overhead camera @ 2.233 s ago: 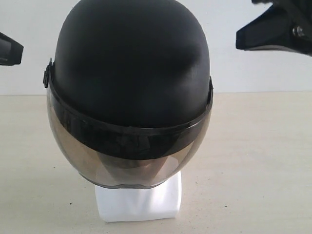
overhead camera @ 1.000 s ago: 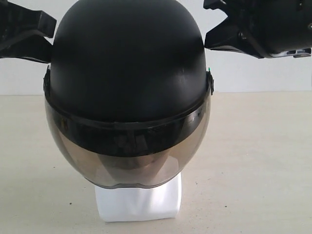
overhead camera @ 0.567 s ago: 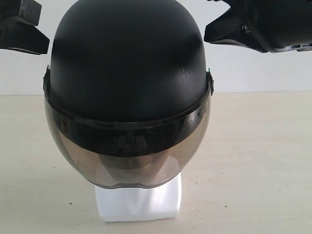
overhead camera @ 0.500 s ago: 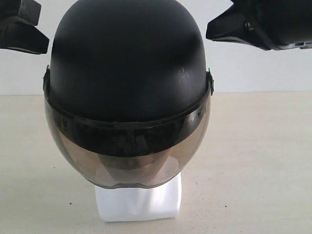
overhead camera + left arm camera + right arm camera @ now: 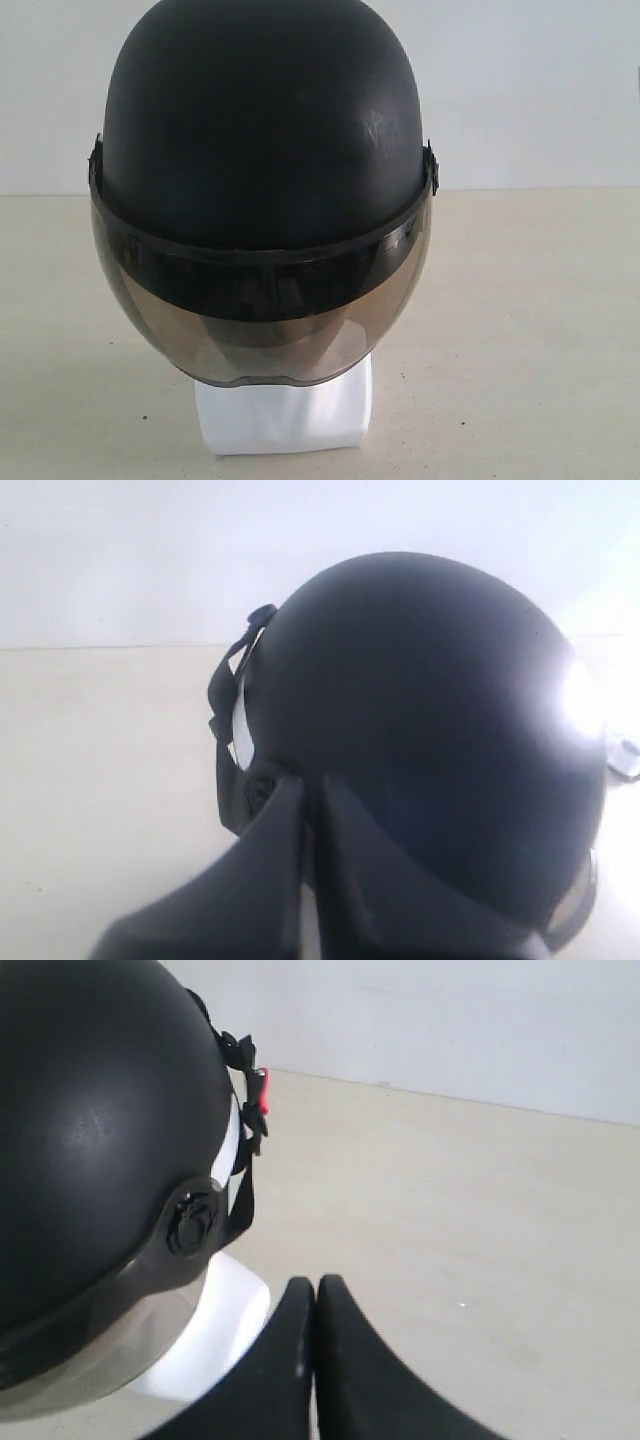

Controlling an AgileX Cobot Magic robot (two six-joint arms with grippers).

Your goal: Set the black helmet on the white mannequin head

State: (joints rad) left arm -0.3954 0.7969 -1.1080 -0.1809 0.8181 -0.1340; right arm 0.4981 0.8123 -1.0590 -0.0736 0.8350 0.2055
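On the pale table (image 5: pixel 530 330), the black helmet (image 5: pixel 260 130) sits over the white mannequin head (image 5: pixel 285 415), visor down across the face, only the neck and base showing below. The left gripper (image 5: pixel 308 785) and right gripper (image 5: pixel 316 1285) each have fingers pressed together, holding nothing, near the helmet's sides

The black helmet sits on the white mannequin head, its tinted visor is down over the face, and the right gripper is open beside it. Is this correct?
Not quite. The right gripper is shut, its fingertips pressed together, as the right wrist view shows. The rest holds: the black helmet sits on the white mannequin head with the tinted visor down over the face.
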